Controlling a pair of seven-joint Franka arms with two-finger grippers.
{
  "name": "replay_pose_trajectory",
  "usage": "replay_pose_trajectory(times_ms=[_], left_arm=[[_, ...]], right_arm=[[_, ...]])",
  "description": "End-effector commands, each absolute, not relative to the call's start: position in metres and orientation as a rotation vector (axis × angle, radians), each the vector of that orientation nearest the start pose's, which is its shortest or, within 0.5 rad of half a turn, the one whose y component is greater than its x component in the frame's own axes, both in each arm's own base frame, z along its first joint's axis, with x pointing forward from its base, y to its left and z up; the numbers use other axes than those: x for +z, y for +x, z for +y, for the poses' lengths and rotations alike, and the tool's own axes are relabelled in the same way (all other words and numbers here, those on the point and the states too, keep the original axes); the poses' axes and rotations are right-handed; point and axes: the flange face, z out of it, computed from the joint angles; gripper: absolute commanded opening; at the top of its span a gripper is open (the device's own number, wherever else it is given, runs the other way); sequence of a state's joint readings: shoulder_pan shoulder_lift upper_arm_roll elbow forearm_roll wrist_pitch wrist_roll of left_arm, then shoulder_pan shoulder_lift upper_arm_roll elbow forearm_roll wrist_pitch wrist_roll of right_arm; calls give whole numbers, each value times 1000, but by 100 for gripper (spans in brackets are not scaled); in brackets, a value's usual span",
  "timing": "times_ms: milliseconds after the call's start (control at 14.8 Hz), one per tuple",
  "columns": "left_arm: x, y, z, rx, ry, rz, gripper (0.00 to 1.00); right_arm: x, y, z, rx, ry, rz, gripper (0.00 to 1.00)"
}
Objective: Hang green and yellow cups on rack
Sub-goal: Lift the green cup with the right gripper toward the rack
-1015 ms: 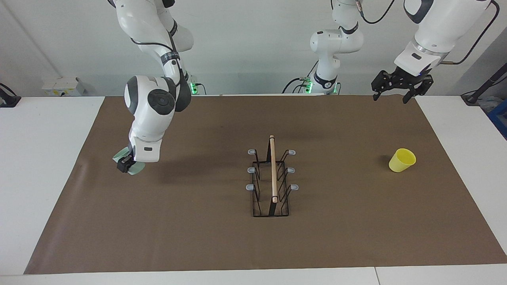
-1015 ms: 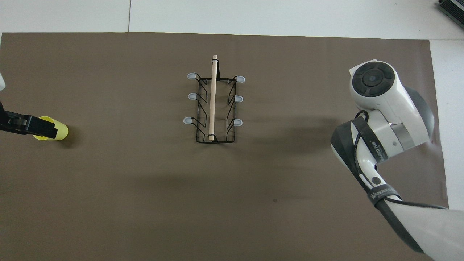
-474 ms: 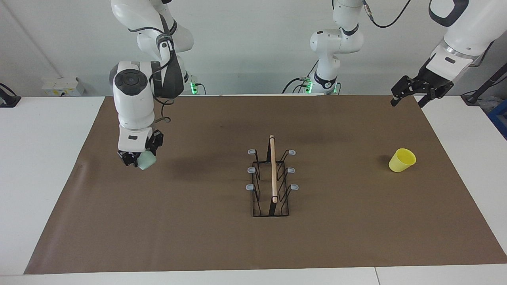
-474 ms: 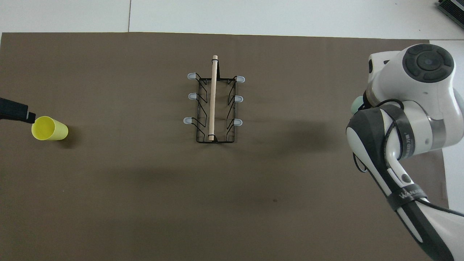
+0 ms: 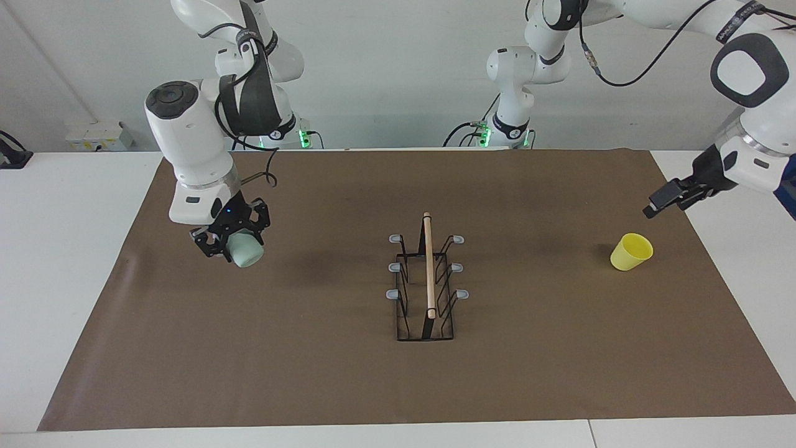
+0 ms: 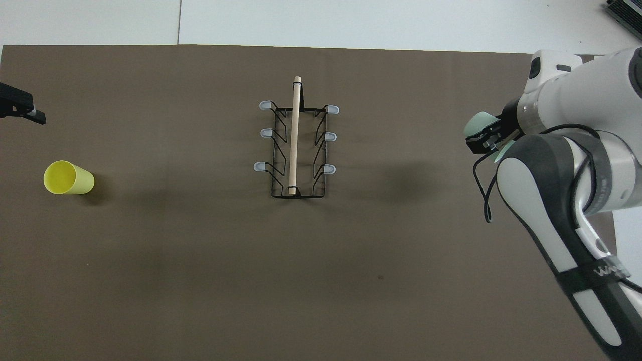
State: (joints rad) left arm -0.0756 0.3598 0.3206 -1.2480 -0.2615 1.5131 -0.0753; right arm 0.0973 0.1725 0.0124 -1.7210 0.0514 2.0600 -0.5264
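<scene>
The black wire rack (image 5: 428,280) with a wooden rod on top stands mid-mat, also in the overhead view (image 6: 296,145); its prongs are bare. My right gripper (image 5: 230,239) is shut on the pale green cup (image 5: 245,253) and holds it tilted in the air over the mat toward the right arm's end, apart from the rack; it also shows in the overhead view (image 6: 475,125). The yellow cup (image 5: 631,251) stands upright, mouth up, on the mat toward the left arm's end (image 6: 67,178). My left gripper (image 5: 668,198) hangs in the air over the mat's edge beside the yellow cup, not touching it.
A brown mat (image 5: 311,373) covers most of the white table (image 5: 62,249). The right arm's elbow and forearm (image 6: 567,200) stretch over the mat's corner at the right arm's end. Cables and the arm bases sit along the robots' edge.
My right gripper has lifted the green cup higher, turned it and shifted a little toward the rack. My left gripper has come down and out toward the yellow cup.
</scene>
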Motion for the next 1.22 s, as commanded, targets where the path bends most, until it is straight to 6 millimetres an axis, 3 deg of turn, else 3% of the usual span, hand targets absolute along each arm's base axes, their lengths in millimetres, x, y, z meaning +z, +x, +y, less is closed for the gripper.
replay_pose_trajectory(times_ms=[0,203,406,542,745,880,1083,1151], left_arm=[[568,657,123,52,-3259,-876,100],[538,653,169,137,-3196,-1136,100],[494,634,213,265,-3088,-1392,100],[483,632,231,265,-3004,-1585,100],[440,617,268,373,-2914,-1909,100],[416,609,280,416,-2747,-2189,100],[392,576,316,481,-2586,-2460,100],[377,568,316,525,-2546,-2526,100]], right_arm=[[505,631,83,-422,-2872,-787,0],[516,628,98,-528,-2748,-650,0],[528,616,111,-641,-2618,-547,0],[524,609,112,-679,-2531,-547,0],[511,590,131,-833,-2358,-524,0],[501,575,140,-969,-2251,-461,0],[489,556,141,-1081,-2159,-444,0],[485,547,145,-1108,-2121,-426,0]])
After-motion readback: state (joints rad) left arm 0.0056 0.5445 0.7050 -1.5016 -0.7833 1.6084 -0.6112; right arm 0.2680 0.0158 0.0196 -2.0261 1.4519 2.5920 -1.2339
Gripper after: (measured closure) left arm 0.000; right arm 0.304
